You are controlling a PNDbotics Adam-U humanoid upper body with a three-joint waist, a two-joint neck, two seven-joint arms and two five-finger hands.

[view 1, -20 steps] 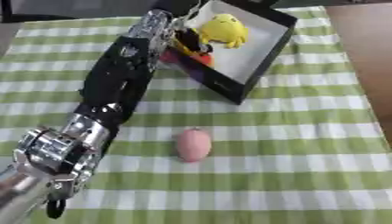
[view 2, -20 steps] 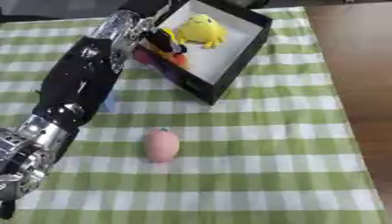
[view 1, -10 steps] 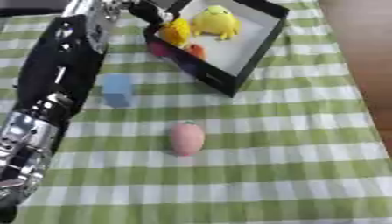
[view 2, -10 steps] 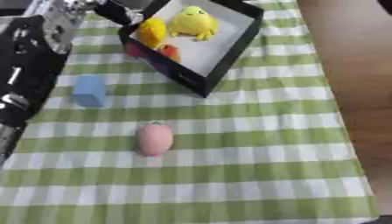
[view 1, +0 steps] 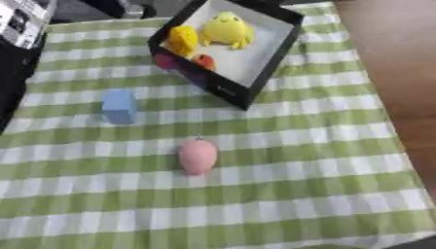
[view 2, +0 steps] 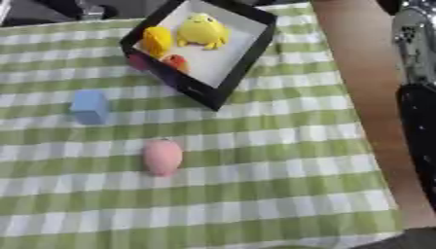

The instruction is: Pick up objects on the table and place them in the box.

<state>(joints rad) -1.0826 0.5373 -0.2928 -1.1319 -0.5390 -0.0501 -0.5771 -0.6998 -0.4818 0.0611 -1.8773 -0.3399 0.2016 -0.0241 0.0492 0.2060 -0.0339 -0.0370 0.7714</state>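
Left eye view is cutting off the left arm (view 1: 19,29) beside the black box (view 1: 255,78); only part of its hand is showing, so finger state cannot be told. Pink egg-shaped object (view 1: 197,155) is lying below the box, blue block (view 1: 119,105) lower left of it.

We see a desk covered by a green-and-white checked cloth (view 1: 281,194) reaching almost to every edge. Along the desk's right edge runs a strip of brown wooden desktop (view 1: 391,58). Beyond the far edge lies dark, shadowed ground (view 2: 51,7).

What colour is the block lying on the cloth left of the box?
Light blue block, clearest in the left eye view.
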